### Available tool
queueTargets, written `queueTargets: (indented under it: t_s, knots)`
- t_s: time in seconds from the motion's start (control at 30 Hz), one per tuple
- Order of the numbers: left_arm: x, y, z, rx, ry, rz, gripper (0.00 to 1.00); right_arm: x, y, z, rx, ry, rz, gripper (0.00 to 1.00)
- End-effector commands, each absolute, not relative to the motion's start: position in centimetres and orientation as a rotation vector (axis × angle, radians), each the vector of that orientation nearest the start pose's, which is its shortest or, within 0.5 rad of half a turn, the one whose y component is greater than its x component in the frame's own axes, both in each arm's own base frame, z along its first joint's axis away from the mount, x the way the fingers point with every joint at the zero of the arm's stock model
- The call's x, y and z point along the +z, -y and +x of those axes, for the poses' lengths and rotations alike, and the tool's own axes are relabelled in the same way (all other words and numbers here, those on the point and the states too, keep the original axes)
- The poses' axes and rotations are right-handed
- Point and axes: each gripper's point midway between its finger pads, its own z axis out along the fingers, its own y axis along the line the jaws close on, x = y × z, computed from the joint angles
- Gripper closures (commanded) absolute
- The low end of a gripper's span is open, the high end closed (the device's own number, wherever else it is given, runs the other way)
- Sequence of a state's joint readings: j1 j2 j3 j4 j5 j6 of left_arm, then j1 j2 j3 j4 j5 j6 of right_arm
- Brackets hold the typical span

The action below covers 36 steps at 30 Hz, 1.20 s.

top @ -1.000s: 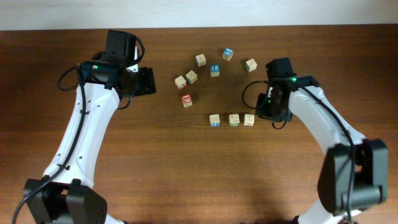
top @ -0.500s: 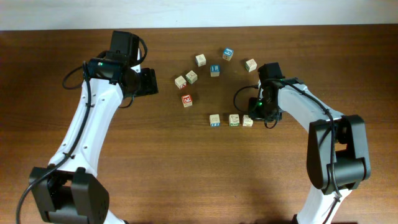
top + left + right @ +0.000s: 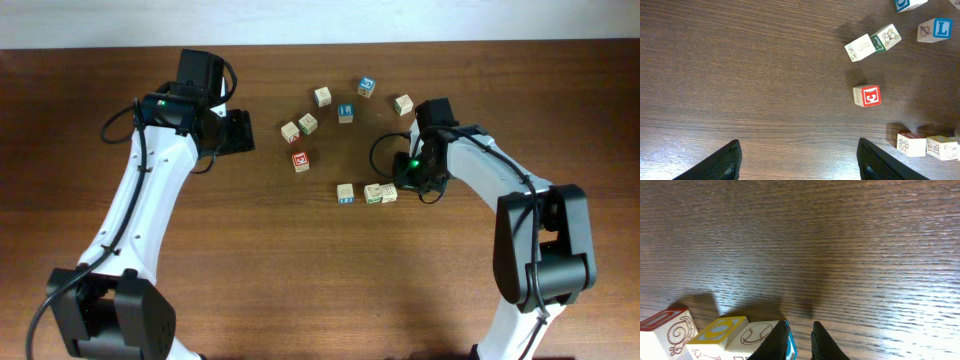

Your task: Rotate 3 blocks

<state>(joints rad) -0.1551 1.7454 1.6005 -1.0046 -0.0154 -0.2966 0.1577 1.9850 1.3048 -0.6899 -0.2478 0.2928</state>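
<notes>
Right gripper (image 3: 799, 341) nearly closed, empty, tip touching block (image 3: 756, 334); light stiff wood, pinch opposite flat faces. Left gripper (image 3: 797, 147) wide, empty.

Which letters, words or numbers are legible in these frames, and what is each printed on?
"E": white on the red face of the red-faced cube.
"L": white on the blue face of the blue-faced cube.
"R": apparently, on the green face of the green-faced cube.
Row of three blocks: prints too small or oblique to read.
</notes>
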Motion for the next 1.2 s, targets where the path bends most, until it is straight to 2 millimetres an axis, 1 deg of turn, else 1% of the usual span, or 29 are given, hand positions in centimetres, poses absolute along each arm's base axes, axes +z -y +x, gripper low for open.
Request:
queueTargets:
  t_s: [0.0, 0.07, 0.2, 0.3, 0.43, 0.5, 0.57, 0.63, 0.67, 0.73, 0.83, 0.9, 0.93, 1.03, 1.1, 1.17]
  knots:
    - [16.8, 6.3, 41.2, -0.115, -2.730, -0.210, 0.28, 0.8, -11.8, 39.0, 0.469, -2.969, 0.184, 0.83]
    - [16.8, 6.3, 41.2, -0.116, -2.730, -0.210, 0.28, 0.9, -12.5, 39.1, 0.477, -2.961, 0.191, 0.86]
    - [16.8, 6.3, 41.2, -0.116, -2.730, -0.210, 0.28, 0.7, -14.0, 38.9, 0.476, -2.959, 0.221, 0.87]
    - [16.8, 6.3, 41.2, -0.116, -2.731, -0.210, 0.27, 0.6, -14.4, 38.7, 0.473, -2.965, 0.218, 0.87]
    - [16.8, 6.3, 41.2, -0.115, -2.731, -0.210, 0.28, 0.6, -14.4, 38.7, 0.472, -2.969, 0.218, 0.86]
    - [16.8, 6.3, 41.2, -0.115, -2.730, -0.210, 0.28, 1.3, -14.5, 39.5, 0.487, -2.942, 0.175, 0.78]
    - [16.8, 6.3, 41.2, -0.115, -2.730, -0.210, 0.27, 2.9, -15.4, 40.8, 0.553, -2.896, 0.079, 0.71]
    - [16.9, 6.3, 41.3, -0.116, -2.726, -0.210, 0.28, 4.4, -16.5, 42.0, 0.588, -2.849, 0.037, 0.67]
    - [16.9, 6.3, 41.4, -0.117, -2.723, -0.209, 0.28, 4.9, -17.1, 42.2, 0.592, -2.836, 0.009, 0.67]
    - [16.9, 6.3, 41.5, -0.117, -2.720, -0.209, 0.27, 5.0, -18.4, 42.0, 0.599, -2.826, -0.037, 0.67]
    - [17.0, 6.3, 41.7, -0.119, -2.708, -0.209, 0.26, 4.8, -19.7, 41.4, 0.542, -2.832, -0.083, 0.67]
    - [17.1, 5.7, 41.9, -0.082, -2.699, -0.221, 0.24, 4.6, -20.6, 41.0, 0.510, -2.835, -0.092, 0.68]
    - [17.1, 5.2, 42.0, -0.055, -2.694, -0.233, 0.24, 4.5, -20.8, 40.9, 0.492, -2.839, -0.074, 0.71]
    - [17.1, 3.8, 42.1, -0.026, -2.687, -0.271, 0.22, 4.4, -21.3, 40.7, 0.467, -2.836, -0.061, 0.72]
    - [17.1, 2.4, 42.2, -0.016, -2.681, -0.318, 0.23, 4.4, -21.5, 40.6, 0.471, -2.840, -0.040, 0.73]
    - [17.1, 1.4, 42.2, -0.009, -2.679, -0.350, 0.22, 4.2, -21.4, 40.5, 0.470, -2.846, -0.032, 0.73]
